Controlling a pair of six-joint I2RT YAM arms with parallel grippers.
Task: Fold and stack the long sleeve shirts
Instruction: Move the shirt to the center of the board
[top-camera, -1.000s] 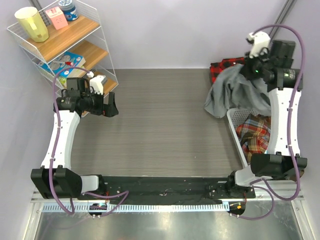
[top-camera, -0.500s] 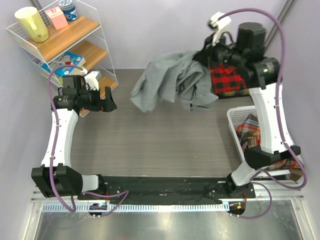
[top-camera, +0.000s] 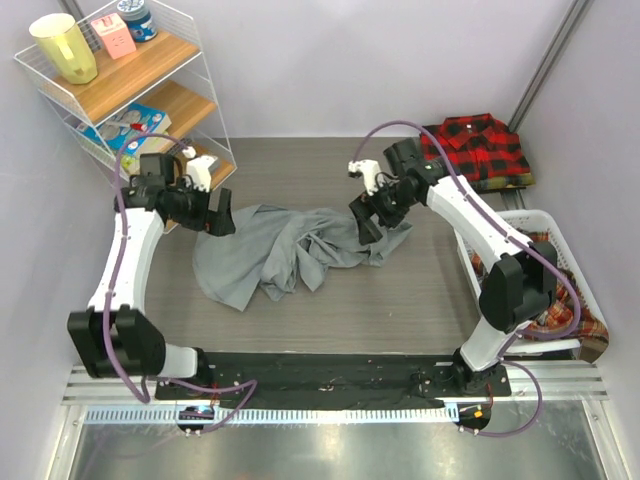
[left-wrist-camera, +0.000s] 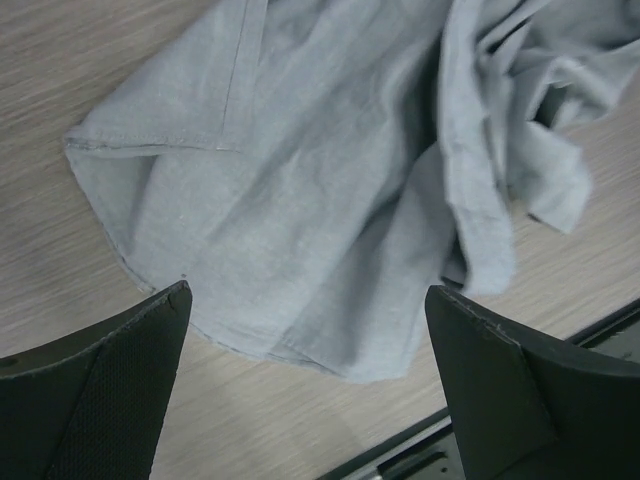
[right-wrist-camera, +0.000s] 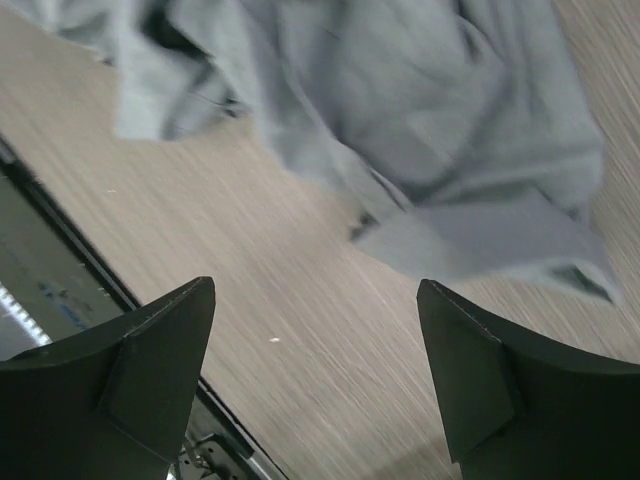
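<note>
Grey wood-grain tabletop (top-camera: 330, 320) runs between pale walls, with a wire shelf (top-camera: 190, 100) and its yellow cup (top-camera: 62, 47) off at the far left, out of the work.

The left gripper (top-camera: 222, 215) hovers above the grey shirt's left hem, its fingers spread wide and pinching nothing. That likely puts it in position to take an edge.

The grey shirt (top-camera: 290, 255) lies in 1 crumpled heap mid-table, unfolded. That spot leaves bare surface on every side for flattening it.

The right gripper (top-camera: 368, 215) sits at the shirt's right edge, also spread, with loose cloth beneath it and nothing held.

The red-and-black checked shirt (top-camera: 478, 148) lies flat and seemingly folded in the far-right corner, probably as the base of the stack. Nearer, the white basket (top-camera: 545, 216) holds the plaid shirts (top-camera: 558, 305) still to be folded.
</note>
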